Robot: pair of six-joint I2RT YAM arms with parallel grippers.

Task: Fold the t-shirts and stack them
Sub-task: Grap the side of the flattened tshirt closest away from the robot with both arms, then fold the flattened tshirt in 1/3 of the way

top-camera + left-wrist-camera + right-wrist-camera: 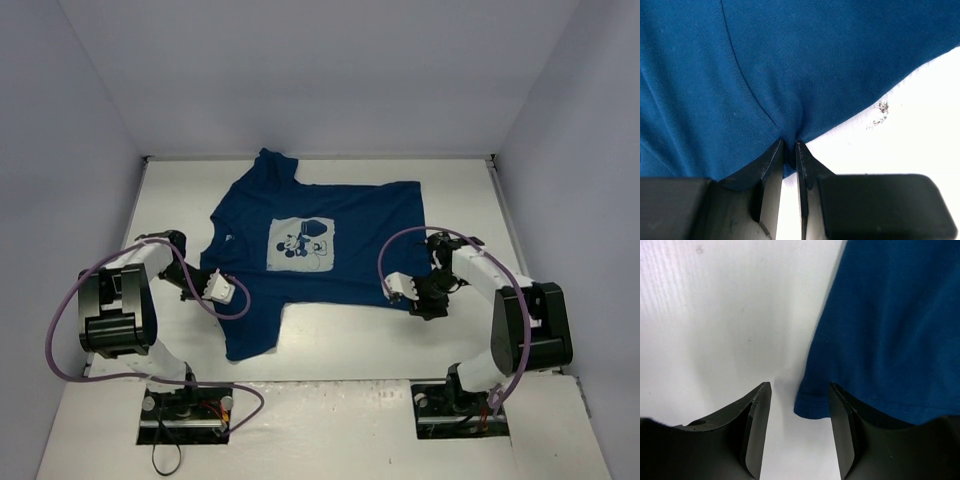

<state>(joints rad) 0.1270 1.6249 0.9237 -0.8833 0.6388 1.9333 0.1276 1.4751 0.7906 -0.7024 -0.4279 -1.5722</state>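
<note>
A navy blue t-shirt lies flat on the white table, its pale mouse print facing up. My left gripper is at the shirt's left side near the shoulder. In the left wrist view the left gripper is shut on a pinch of blue cloth. My right gripper is at the shirt's near right hem corner. In the right wrist view the right gripper is open, with the hem corner lying between the jaws on the table.
White walls enclose the table on three sides. Purple cables loop from both arms. A small dark smudge marks the table beside the cloth. Bare white table lies in front of the shirt.
</note>
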